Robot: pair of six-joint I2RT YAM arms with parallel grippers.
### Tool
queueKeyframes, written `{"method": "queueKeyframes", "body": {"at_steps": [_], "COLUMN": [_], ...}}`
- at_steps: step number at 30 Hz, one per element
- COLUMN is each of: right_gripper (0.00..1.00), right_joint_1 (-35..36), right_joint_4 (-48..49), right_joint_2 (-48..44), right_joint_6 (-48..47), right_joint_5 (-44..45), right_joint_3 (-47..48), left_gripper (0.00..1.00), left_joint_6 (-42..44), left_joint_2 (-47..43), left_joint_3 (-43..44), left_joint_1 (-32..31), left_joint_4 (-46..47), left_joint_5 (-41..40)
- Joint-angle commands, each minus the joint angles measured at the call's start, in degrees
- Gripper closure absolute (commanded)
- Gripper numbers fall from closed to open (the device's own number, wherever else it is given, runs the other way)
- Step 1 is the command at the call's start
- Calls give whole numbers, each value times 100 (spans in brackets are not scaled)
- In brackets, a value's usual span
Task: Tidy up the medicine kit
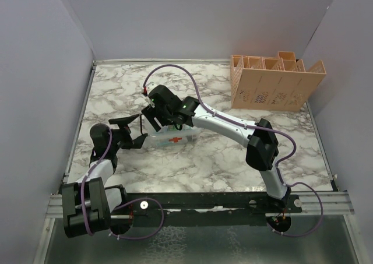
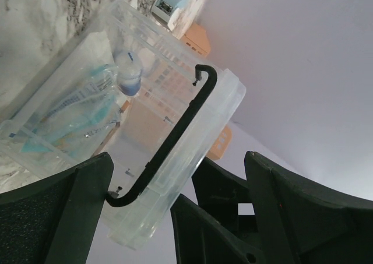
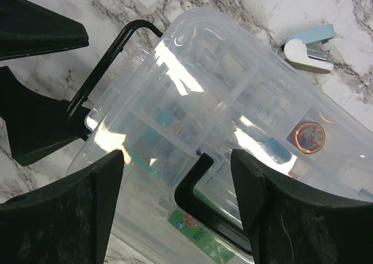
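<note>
Top external view: at centre-left my left pincer stands spread wide, its two dark fingers splayed toward the short end of the medicine kit, gripping nothing. The kit is a small clear plastic box, rectangular with rounded corners and a red cross on its side. It lies on the grey-veined marble table in the middle of the frame.

In my left wrist view its thin black handle, a bracket-shaped bar, crosses the gap between my matte, grainy finger pads. Whether it touches the left one I cannot tell. Through the glossy walls show teal-printed sachets and a small pale-capped bottle.

My right pincer hangs over the kit's left part, jaws apart, closed on nothing. In its wrist view the shiny lid and a black angled bar lie between its rough fingers. At that view's upper right a pale blue stapler lies on the marble beside the kit.

At the overhead view's upper right stands a peach slotted organizer, well apart from the kit.
</note>
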Motion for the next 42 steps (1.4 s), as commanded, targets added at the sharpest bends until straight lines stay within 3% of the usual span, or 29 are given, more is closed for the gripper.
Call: {"method": "queueKeyframes", "body": {"at_steps": [1,15,20,26,42], "right_gripper": [27,29,30,31,37], "right_joint_1": [26,20,22,22,12], "right_joint_4": [-469,-459,-446,-384,-413], "right_joint_2": [124,101,66,16,51], "right_joint_6": [10,208,277,377,670], "right_joint_5": [51,103,218,198,175], "right_joint_3": [-277,-332,-401,-476,-483], "left_gripper": [1,1,1,7,25], "left_joint_6": [62,1206,2239,3070,3558], "left_joint_2": [-207,-394,-447,-491,-685], "left_joint_3": [90,408,980,1360,1575], "left_joint_1": [8,-429,-437,-459,-778], "left_joint_4": [329,-29,-1345,-2288,-2788], "left_joint_5": [140,-146,-388,-617,-709]}}
